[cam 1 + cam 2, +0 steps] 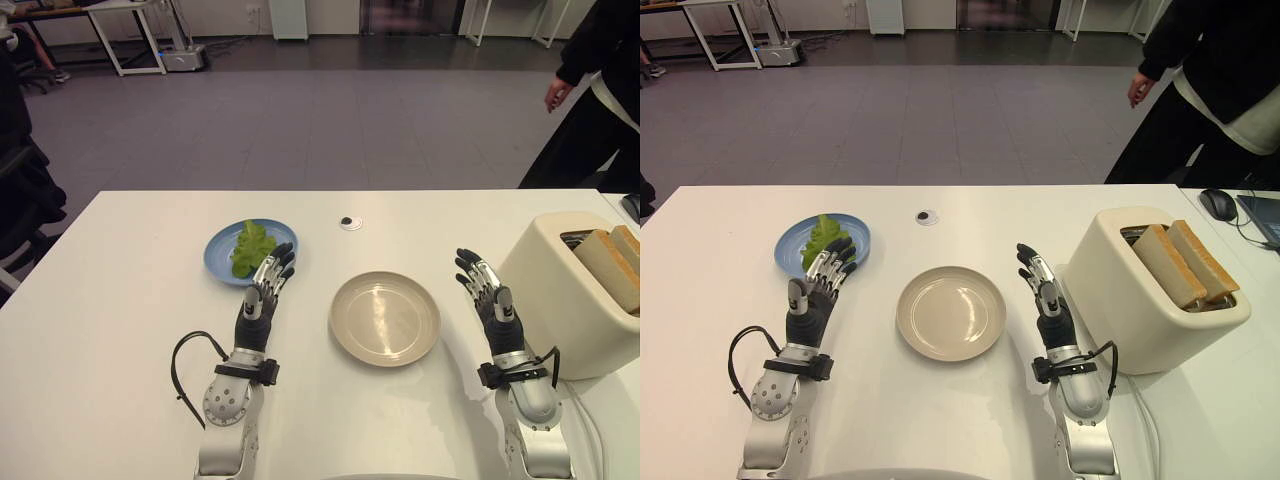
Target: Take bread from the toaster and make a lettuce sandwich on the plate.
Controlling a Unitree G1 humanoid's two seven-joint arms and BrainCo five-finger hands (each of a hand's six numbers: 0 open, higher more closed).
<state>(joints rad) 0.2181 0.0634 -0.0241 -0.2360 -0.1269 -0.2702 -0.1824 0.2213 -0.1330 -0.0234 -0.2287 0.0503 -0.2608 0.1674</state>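
Note:
A cream toaster (1140, 300) stands at the right of the white table with two bread slices (1185, 263) poking out of its slots. In the middle lies a beige plate (951, 312) with nothing on it. A lettuce leaf (251, 247) rests on a blue plate (221, 245) to the left. My left hand (262, 290) is open, held well above the table, with its fingers pointing forward and slightly up. My right hand (1043, 290) is open between the beige plate and the toaster, touching neither.
A small black-and-white disc (350, 222) sits on the table beyond the beige plate. A computer mouse (1217, 203) and a laptop corner (1265, 215) lie at the far right. A person in black stands past the table's right corner.

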